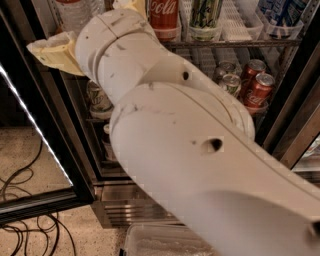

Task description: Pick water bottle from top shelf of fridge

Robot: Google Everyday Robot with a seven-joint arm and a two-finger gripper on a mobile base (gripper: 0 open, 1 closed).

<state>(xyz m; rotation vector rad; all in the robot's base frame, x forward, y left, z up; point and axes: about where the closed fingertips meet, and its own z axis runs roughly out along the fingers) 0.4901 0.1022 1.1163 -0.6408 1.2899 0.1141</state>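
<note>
your gripper [82, 27] is up at the left of the fridge's [125, 206] top shelf [235, 44], fingers [52, 52] spread apart, seemingly to straddle the water bottle [75, 15] standing there.

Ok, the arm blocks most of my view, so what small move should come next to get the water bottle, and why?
Probably ease the gripper a little higher and forward. Its fingers look spread, one low left of the water bottle on the top shelf, one to its right, not yet around its body. The arm hides contact, so I'm unsure.
</note>
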